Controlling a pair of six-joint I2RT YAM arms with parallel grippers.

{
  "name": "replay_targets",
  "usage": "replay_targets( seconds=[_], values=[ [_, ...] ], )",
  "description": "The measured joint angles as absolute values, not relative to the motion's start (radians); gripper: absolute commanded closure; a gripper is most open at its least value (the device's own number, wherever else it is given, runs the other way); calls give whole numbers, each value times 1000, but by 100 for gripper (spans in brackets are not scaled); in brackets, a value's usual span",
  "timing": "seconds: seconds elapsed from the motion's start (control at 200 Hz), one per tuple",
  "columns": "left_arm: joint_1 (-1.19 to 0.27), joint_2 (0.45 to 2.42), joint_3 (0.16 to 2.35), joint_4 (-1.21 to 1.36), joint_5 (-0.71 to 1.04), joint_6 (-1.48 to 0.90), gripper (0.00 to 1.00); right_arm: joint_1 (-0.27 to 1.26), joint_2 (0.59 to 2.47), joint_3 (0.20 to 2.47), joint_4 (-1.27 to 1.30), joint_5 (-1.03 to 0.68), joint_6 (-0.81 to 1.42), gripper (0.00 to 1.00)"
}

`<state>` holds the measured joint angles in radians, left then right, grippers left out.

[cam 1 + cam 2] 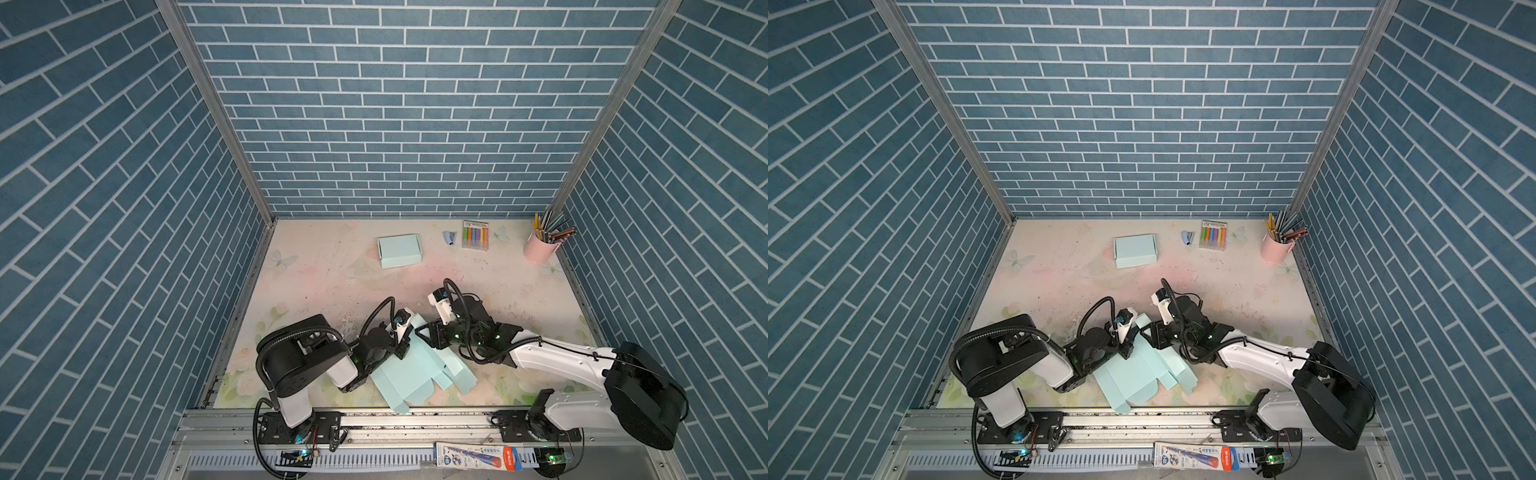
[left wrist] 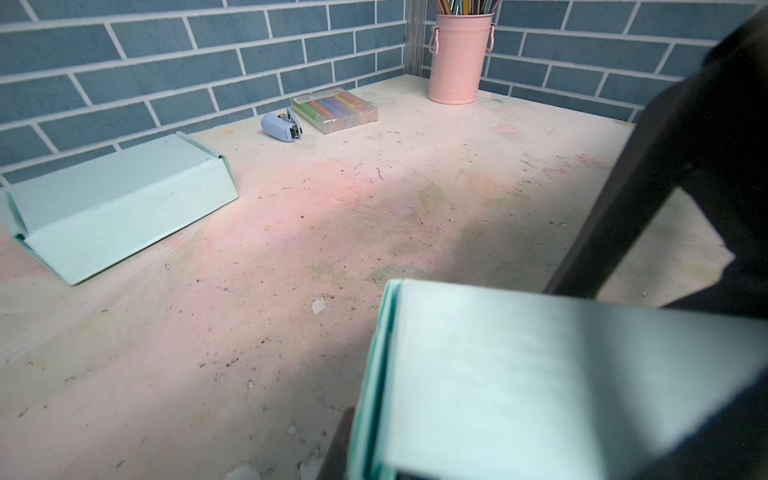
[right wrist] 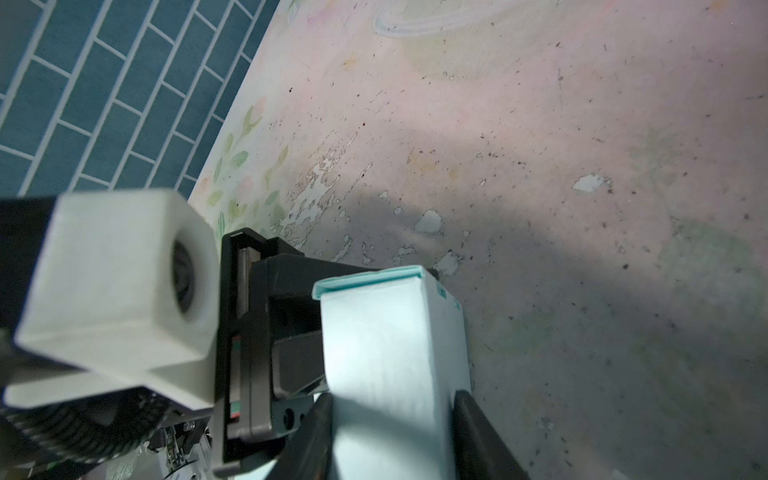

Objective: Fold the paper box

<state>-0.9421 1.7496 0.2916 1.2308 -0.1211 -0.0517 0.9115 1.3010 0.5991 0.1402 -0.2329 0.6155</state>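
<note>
The paper box (image 1: 411, 374) (image 1: 1133, 374) is a pale teal blank lying mostly flat near the table's front edge in both top views, with one end raised. My left gripper (image 1: 405, 345) (image 1: 1127, 345) comes in from the left. In the left wrist view it (image 2: 376, 465) pinches the doubled edge of a raised flap (image 2: 519, 374). My right gripper (image 1: 424, 332) (image 1: 1148, 330) meets the same raised end from the right. In the right wrist view its two fingers (image 3: 316, 436) press both sides of a folded wall (image 3: 386, 332), and the left gripper's body stands just behind.
A finished teal box (image 1: 399, 250) (image 2: 116, 208) sits at the back. A small blue stapler (image 1: 449, 237), a marker pack (image 1: 475, 235) and a pink cup of pencils (image 1: 539, 247) line the far right. A metal rail (image 1: 374, 419) borders the front, and a pen packet (image 1: 478, 456) lies below it.
</note>
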Motion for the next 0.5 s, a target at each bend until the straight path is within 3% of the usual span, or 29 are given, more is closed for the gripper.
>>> replay_targets(
  seconds=[0.5],
  values=[
    [-968, 1710, 266, 1171, -134, -66, 72, 956, 1296, 635, 70, -155, 606, 56]
  ],
)
